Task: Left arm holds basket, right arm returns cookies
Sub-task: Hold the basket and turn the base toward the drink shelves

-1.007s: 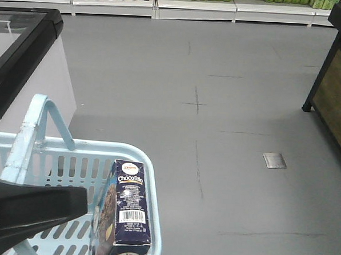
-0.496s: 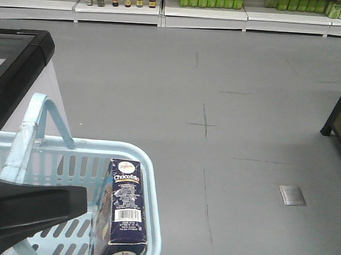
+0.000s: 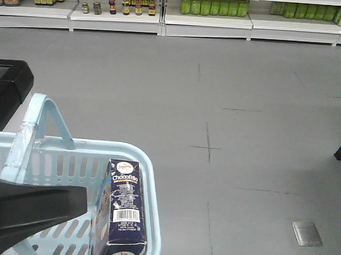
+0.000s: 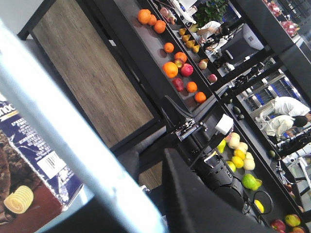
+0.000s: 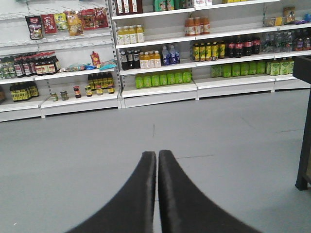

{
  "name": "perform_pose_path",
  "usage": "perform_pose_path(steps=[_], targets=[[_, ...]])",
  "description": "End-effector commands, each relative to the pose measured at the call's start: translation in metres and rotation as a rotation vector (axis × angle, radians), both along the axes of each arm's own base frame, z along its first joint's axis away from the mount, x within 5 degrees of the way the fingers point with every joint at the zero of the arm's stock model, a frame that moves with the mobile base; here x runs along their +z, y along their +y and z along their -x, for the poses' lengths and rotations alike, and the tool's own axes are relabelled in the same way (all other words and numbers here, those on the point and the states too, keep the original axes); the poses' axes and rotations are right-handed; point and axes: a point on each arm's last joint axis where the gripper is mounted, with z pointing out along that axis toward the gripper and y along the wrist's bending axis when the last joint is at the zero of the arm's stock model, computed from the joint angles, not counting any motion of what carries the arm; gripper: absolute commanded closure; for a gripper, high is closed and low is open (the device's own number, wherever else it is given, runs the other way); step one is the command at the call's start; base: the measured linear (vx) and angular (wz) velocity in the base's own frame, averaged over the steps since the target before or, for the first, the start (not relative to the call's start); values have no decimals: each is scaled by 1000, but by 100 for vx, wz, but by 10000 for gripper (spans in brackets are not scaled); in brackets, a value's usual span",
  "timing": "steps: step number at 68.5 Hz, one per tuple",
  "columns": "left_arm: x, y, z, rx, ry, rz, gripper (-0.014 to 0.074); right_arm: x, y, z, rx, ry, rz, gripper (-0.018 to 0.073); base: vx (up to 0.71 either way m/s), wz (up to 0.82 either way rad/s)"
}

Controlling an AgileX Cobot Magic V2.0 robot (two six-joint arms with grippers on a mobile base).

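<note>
Left gripper (image 3: 69,205) low in the left corner of the front view: one black wedge jaw showing, laid across the light blue hoop handle (image 3: 40,120), its base cut off by the frame edge. Closed on that handle, second jaw hidden behind it. From the left wrist, only a dark blurred slab at bottom centre, with the handle as a pale, out-of-focus bar slanting from upper left to the bottom edge.

Right gripper (image 5: 157,153) at bottom centre of the right wrist view: two black fingers pressed together, a hairline slit between them, nothing held.

Cookies (image 3: 126,208) inside the basket (image 3: 152,183), against its right-hand wall, leaning slightly, "Chocofello" face and white barcode turned upward. Bottom of the box cropped by the lower edge; left face in shadow, print unreadable. In the left wrist view just a navy corner with a cookie picture at lower left, the rest cut off by the frame edge.

Basket itself cropped: only the right corner and slotted far wall visible.

Beyond: grey floor (image 3: 246,97) with faint cross marks, metal plate (image 3: 307,233) at lower right, black cabinet (image 3: 6,90) corner at the left edge, shelves (image 3: 205,19) across the top, labels too small to read. Tilted fruit display (image 4: 170,68) upper centre in the left wrist view; person (image 4: 286,107) in white at far right, half hidden.
</note>
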Motion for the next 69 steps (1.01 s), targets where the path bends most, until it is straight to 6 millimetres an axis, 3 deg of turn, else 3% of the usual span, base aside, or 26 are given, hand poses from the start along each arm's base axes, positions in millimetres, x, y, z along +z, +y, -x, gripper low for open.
perform_pose_path(steps=[1, 69], targets=[[16, 0, 1, 22, -33, 84, 603, 7, 0, 1, -7, -81, 19, 567, 47, -5], [16, 0, 0, 22, -32, 84, 603, 7, 0, 1, -7, -80, 18, 567, 47, 1]])
